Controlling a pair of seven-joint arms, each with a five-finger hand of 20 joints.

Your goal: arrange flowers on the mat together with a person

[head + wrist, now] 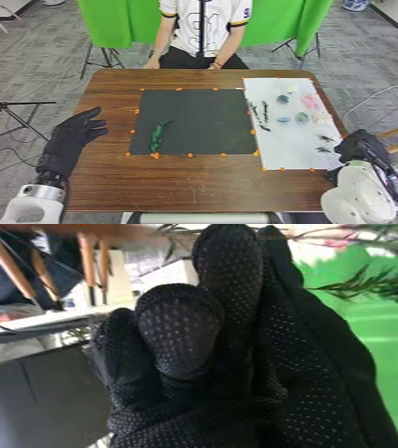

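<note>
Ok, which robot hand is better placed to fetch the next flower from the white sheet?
Probably the right robot hand: it is by the white sheet, while the left robot hand is across the black mat.

The right hand (362,145), in a black perforated fabric glove, stands with its fingers (227,269) upright and close together. Beyond the fingertips are thin stems with narrow green leaves (355,284). A bright green cloth (373,331) spreads behind the glove; across from it are slim tan wooden legs (87,259) and a plain grey surface (44,394).
</note>
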